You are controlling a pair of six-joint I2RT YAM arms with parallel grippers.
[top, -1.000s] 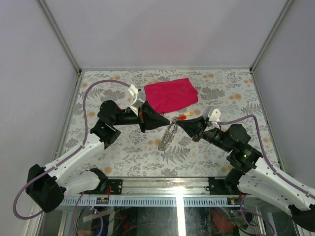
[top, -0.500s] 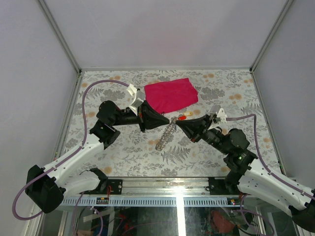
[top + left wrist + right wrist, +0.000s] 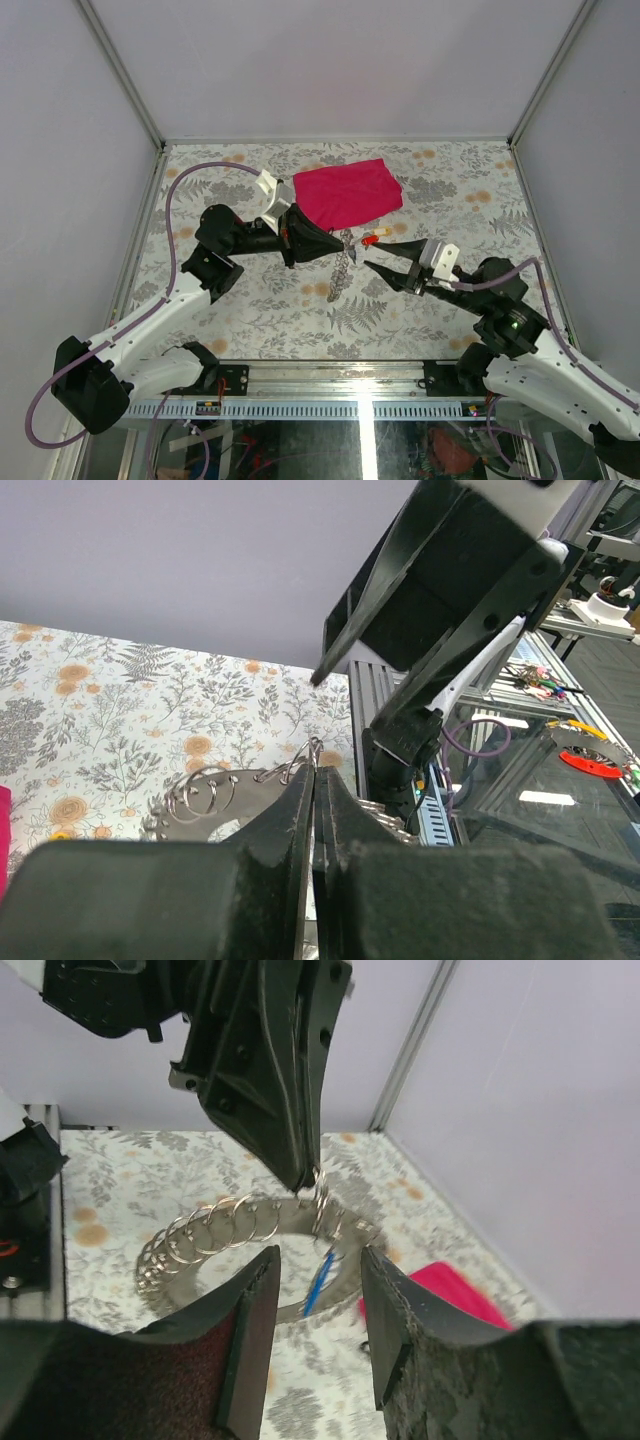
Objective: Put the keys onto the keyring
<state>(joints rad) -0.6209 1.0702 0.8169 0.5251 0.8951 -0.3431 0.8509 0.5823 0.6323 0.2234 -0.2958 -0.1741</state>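
Keyring [image 3: 175,1260] hangs over the flowered table [image 3: 250,300], pinched at its top edge by the left gripper [image 3: 338,243], whose fingers are pressed together on the metal. From overhead the ring shows edge-on, a thin glittering strip dropping from the fingertips. The right wrist camera shows it broadside (a wide flat band with small split rings [image 3: 235,1222] threaded along it, and a thin blue piece [image 3: 318,1282] dangling in the opening). The right gripper [image 3: 377,257] sits just beside the ring, jaws spread, holding nothing. The left wrist view catches only the ring's upper arc past its own closed fingers [image 3: 290,820]. A crimson cloth [image 3: 345,192] lies toward the far side of the table, with a small orange-and-red item [image 3: 375,237] near it.
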